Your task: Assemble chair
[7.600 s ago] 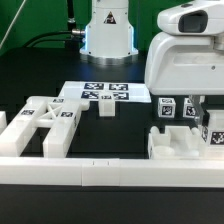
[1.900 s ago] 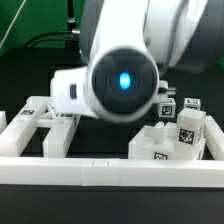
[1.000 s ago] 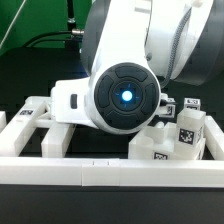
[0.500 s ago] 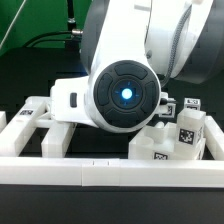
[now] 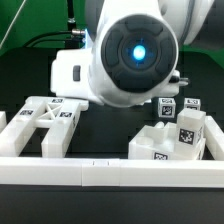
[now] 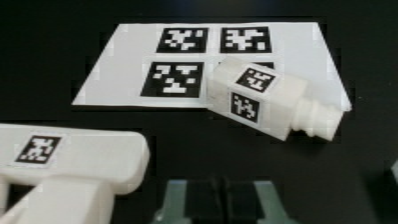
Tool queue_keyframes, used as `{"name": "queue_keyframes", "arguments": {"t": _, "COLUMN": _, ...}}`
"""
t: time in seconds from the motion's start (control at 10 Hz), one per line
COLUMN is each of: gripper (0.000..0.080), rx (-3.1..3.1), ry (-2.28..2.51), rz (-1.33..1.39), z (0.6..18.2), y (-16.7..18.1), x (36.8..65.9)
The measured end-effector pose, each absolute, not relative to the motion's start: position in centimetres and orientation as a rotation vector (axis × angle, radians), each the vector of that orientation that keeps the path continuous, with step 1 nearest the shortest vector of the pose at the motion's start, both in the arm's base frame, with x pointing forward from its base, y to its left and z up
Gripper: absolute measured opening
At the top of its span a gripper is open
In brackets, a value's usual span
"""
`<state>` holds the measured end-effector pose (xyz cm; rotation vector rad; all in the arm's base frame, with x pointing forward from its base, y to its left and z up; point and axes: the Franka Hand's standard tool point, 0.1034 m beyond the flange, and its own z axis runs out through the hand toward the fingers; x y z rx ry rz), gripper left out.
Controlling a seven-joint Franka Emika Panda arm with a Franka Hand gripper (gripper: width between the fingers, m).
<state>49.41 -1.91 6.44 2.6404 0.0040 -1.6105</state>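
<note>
One cube-ended peg point(image 6: 263, 97) lay on the marker board point(image 6: 118, 70), ahead of my claw point(image 6: 217, 195), which was clenched empty. Step, likely: fetching it; next needed jaws opened, then lowered astride.

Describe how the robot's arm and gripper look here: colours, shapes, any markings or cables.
The arm is a bulky, rounded shell of glossy white plastic. On its front sits a round dark cap with a small glowing blue light at its centre. A boxy white section adjoins it on the exterior view's left. In the wrist view, the gripper looks dark grey and straight-edged. No printed markings show on the arm, but a short black cable does.
</note>
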Motion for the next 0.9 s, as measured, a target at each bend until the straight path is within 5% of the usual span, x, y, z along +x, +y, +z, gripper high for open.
{"name": "queue_keyframes", "arguments": {"t": 0.8, "gripper": 0.0001, "rx": 2.624, "ry": -0.138, "rz": -1.566, "z": 7.39, "y": -2.23, "x": 49.63}}
{"name": "queue_keyframes", "arguments": {"t": 0.9, "gripper": 0.0123, "rx": 2.623, "ry": -0.139, "rz": -1.566, "z": 7.37, "y": -2.24, "x": 49.62}}
